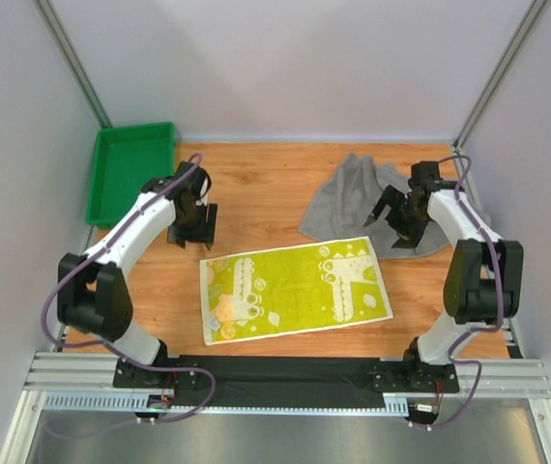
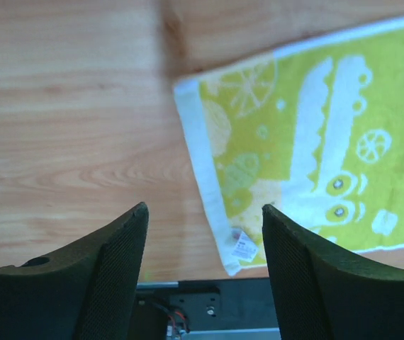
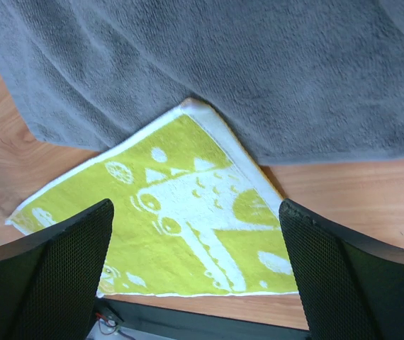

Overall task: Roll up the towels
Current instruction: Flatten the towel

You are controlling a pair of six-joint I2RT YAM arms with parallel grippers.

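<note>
While the tabletop (image 1: 256,184) carries both towels, the grey towel (image 1: 348,198) lies crumpled against the far right corner of the printed towel (image 1: 295,288), which is spread flat. A green tray (image 1: 130,169) sits well beyond the printed towel's far left corner. The left gripper (image 1: 191,230) hovers just past that corner and the right gripper (image 1: 401,227) just past the far right one, both wide open and empty.

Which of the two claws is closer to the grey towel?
Right. The right gripper hangs over the grey towel; the left gripper is far off across the table.
</note>
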